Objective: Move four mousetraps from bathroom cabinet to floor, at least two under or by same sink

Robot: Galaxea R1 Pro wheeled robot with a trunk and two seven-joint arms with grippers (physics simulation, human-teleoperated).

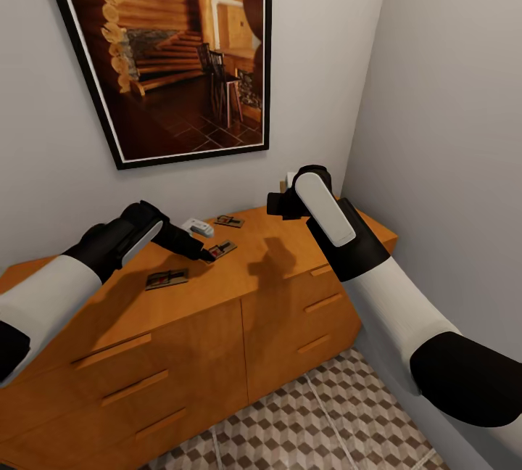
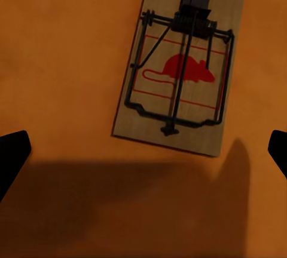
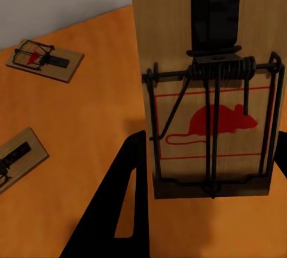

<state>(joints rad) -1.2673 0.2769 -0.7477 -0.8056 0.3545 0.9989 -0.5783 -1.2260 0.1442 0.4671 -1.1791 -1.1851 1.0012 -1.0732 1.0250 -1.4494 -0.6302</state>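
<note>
Mousetrap [image 3: 206, 85] clamped in right gripper [image 1: 284, 201]; left gripper [image 1: 209, 255] spread over another mousetrap [image 2: 177, 70].

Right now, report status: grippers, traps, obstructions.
Right gripper shut on a mousetrap. Left gripper open over a second mousetrap. Two more on cabinet. Nothing in the way.

I see the orange-brown cabinet [image 1: 217, 310] against the wall, standing on the cube-patterned floor [image 1: 312, 426]. On its top lie three mousetraps: one near the left [image 1: 167, 279], one in the middle [image 1: 222, 248], one farther back [image 1: 229, 221], plus a small white object [image 1: 197, 226].
</note>
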